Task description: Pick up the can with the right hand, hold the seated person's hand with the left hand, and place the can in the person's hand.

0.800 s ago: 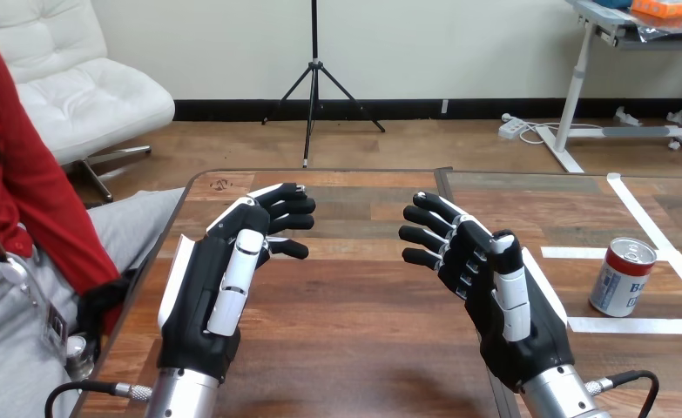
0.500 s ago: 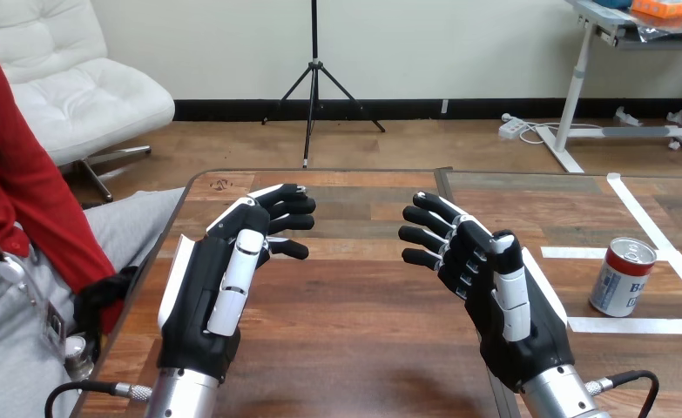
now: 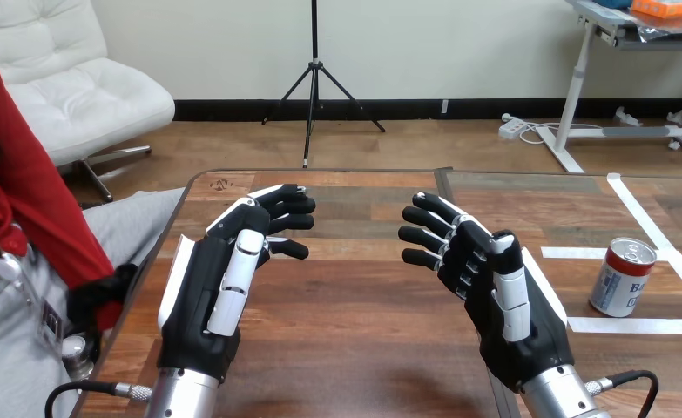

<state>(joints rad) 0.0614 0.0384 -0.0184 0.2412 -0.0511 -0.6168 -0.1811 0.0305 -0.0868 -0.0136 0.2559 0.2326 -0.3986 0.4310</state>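
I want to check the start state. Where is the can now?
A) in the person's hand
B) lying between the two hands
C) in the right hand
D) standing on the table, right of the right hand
D: the can stands upright on the table, apart from the open right hand.

Table (image 3: 354, 348) is smooth wood planks, low sheen. Can (image 3: 622, 277) at 3 o'clock looks like shiny metal. Left hand (image 3: 206, 296) and right hand (image 3: 503, 305): matt black plastic, glossy white shells. Forearms (image 3: 180, 396) are brushed silver metal.
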